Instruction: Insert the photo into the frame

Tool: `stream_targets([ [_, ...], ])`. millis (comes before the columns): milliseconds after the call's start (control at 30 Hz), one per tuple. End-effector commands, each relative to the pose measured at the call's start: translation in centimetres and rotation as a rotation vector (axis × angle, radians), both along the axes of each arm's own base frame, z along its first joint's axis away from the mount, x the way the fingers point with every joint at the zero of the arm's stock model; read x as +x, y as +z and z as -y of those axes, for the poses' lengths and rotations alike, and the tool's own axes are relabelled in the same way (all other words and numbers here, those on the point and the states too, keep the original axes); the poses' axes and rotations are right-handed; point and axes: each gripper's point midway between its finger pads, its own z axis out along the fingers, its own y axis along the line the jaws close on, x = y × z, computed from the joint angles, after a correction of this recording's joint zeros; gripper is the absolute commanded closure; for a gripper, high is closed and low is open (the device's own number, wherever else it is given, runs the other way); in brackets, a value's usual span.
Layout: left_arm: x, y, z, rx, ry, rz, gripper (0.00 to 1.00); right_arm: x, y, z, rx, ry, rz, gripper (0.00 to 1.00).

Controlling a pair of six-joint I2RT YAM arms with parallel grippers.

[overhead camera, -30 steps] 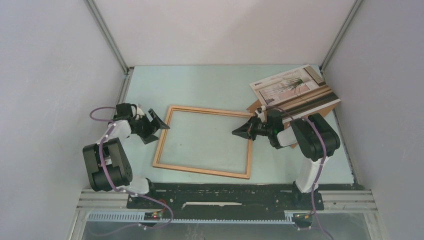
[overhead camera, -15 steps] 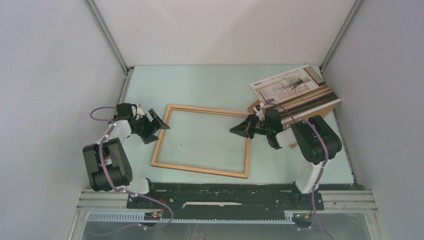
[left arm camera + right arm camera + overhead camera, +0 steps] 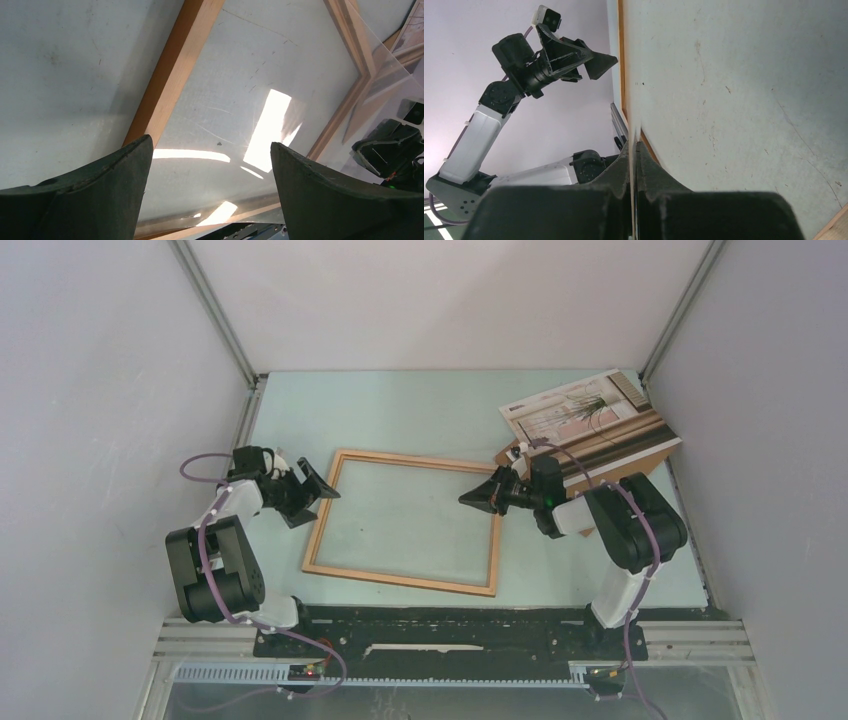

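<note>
Currently the frame (image 3: 400, 580) lies flat on the table (image 3: 420, 410), empty of any print, between the two arms. A clear glossy sheet (image 3: 235, 100) is held up over it and shows fine scratches and bright glare patches in the left wrist view.

Left claw (image 3: 320, 506): at the frame's left rail, near the far-left corner. Fingers spread wide apart, holding nothing. In the left wrist view (image 3: 210, 145) the rail (image 3: 170, 85) runs down to the left fingertip, and the other fingertip hangs over the opening inside the frame.

Right claw (image 3: 468, 501): reaches across the frame's right rail near the far-right corner, with the tip pointing into the opening. In the right wrist view (image 3: 634, 145) the fingers are pressed together with only a hairline seam. A thin edge lines up with that seam, where the clear sheet is pinched. A strip of the frame's wood (image 3: 621, 50) shows beyond the tip.

The photo (image 3: 585, 415) sits outside the frame, beyond its far-right corner and skewed relative to it. It is face up on top of a brown backing board (image 3: 512, 454) that peeks out at the side nearest the frame. The right arm's forearm crosses over the photo's near edge. Neither claw touches the photo.
</note>
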Motion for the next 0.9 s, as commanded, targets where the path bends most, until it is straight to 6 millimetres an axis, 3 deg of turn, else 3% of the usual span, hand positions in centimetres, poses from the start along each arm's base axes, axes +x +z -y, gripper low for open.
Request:
stream_targets([
  [0, 0.0, 0.1, 0.4, -0.007, -0.018, 0.017, 0.06, 0.4, 2.7, -0.3, 0.01, -0.007, 0.135, 1.0],
  [867, -0.1, -0.3, 1.2, -0.039, -0.037, 0.005, 0.06, 1.7, -0.1, -0.6, -0.056, -0.044, 0.102, 1.0],
])
